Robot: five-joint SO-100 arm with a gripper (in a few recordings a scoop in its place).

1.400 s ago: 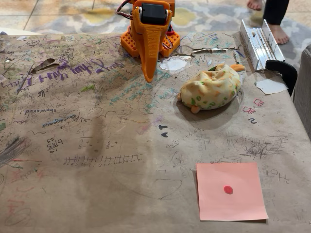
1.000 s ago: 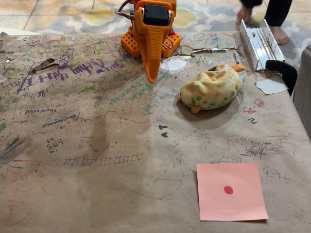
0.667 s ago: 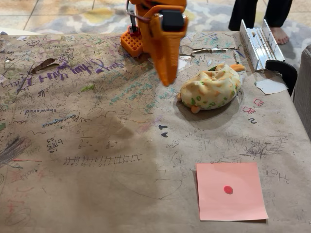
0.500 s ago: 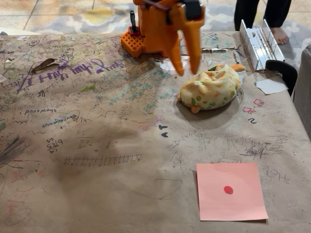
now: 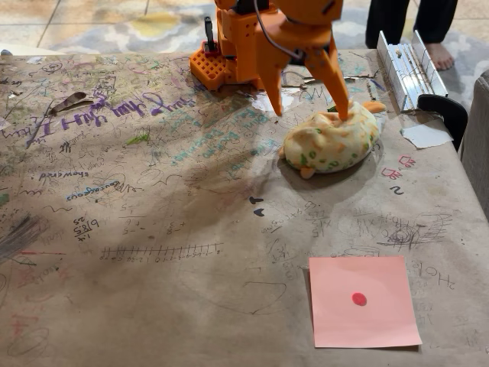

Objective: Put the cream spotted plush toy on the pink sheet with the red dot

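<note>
In the fixed view, the orange arm leans from its base at the far edge of the counter point(image 5: 153, 229), which is covered in brown paper full of pen scribbles. The tool point(image 5: 309, 107) hangs spread wide, jaws apart and grasping nothing: one finger points down over the bare paper just left of the cream spotted plush toy point(image 5: 330, 141), while the other finger's tip comes down at the top of the plush; whether it actually presses into the fabric cannot be told.

The plush lies on the right half of the counter, towards the far side, a soft rounded lump with green and orange spots and small orange feet showing at its lower left and upper right.

The pink sheet with the red dot point(image 5: 363, 300) lies flat near the front edge, right of centre, well apart from the plush and from the tool, with nothing on it.

A white paper scrap point(image 5: 425, 135) sits near the right edge, beside a black curved piece point(image 5: 445, 109). A metal rail point(image 5: 409, 65) lies at the far right corner. Beyond the counter, a person's legs and a bare foot point(image 5: 442, 55) stand on the floor.
</note>
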